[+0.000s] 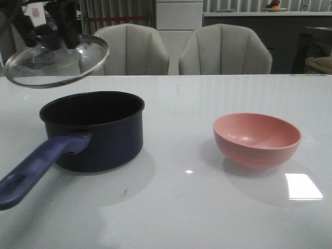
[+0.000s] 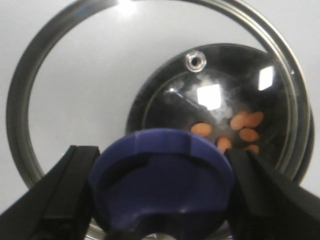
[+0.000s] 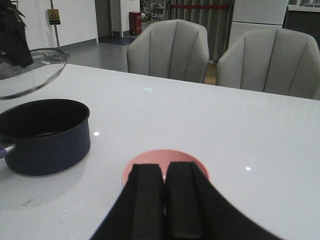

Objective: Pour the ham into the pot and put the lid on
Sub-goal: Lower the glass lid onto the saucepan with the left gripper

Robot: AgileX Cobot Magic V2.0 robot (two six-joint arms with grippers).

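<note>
The dark navy pot [image 1: 93,129] stands on the white table at the left, its purple-blue handle [image 1: 31,174] pointing to the front left. Through the glass in the left wrist view, several orange-pink ham pieces [image 2: 247,121] lie on the pot's black bottom [image 2: 165,100]. The glass lid [image 1: 57,59] hangs tilted above and behind the pot's left side. My left gripper [image 2: 161,151] is shut on its blue knob [image 2: 162,185]. My right gripper [image 3: 165,167] is shut on nothing, on the near side of the pink bowl [image 3: 150,159]; it is out of the front view.
The pink bowl [image 1: 257,139] sits on the table to the right of the pot, and its inside looks bare. Two grey chairs [image 1: 132,49] [image 1: 225,49] stand behind the table's far edge.
</note>
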